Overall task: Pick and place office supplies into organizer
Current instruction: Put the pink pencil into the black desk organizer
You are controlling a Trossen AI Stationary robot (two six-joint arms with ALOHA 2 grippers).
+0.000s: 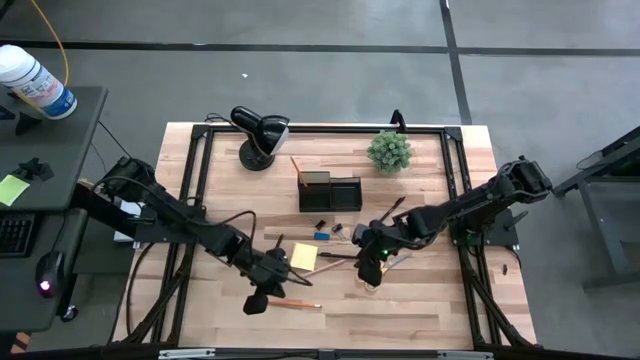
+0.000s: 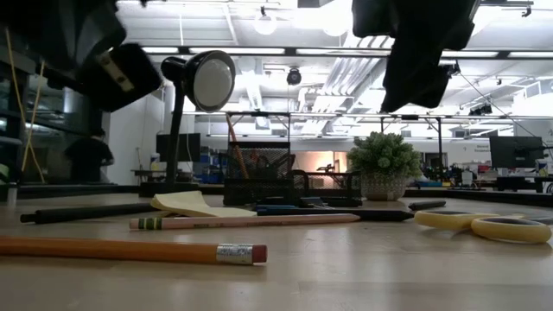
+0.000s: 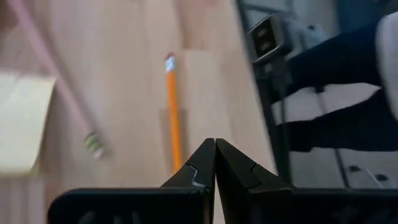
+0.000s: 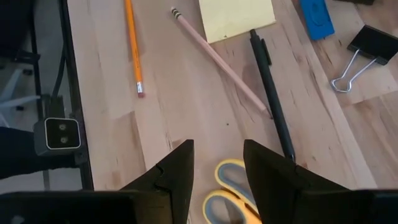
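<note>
Right gripper (image 4: 217,168) hangs with its fingers spread over the yellow-handled scissors (image 4: 227,199), low in your right wrist view, gripping nothing yet. Your left gripper (image 3: 215,163) is pinched closed and empty above the orange pencil (image 3: 173,121). Look outward: the sticky-note pad (image 1: 303,256), pale pencil (image 4: 219,62), black pen (image 4: 272,93), blue block (image 1: 322,236) and binder clip (image 4: 362,53) all lie loose on the table (image 1: 420,310). At upper centre of the high view, the organizer (image 1: 329,190) holds one orange stick at most, so nearly everything remains.
</note>
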